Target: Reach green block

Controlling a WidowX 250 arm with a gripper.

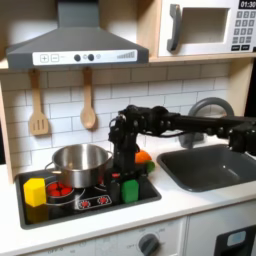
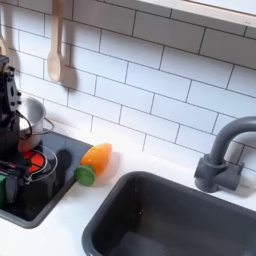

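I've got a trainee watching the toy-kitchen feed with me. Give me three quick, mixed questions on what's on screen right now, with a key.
1. True or false: the yellow block sits at the stovetop's right end in the first exterior view.
2. Multiple choice: in the first exterior view, the green block lies (A) inside the pot, (B) on the stovetop near its front edge, (C) in the sink.
3. Fill in: the gripper hangs just above the ____ block.

Key: 1 false, it is at the left end. 2 B. 3 green.
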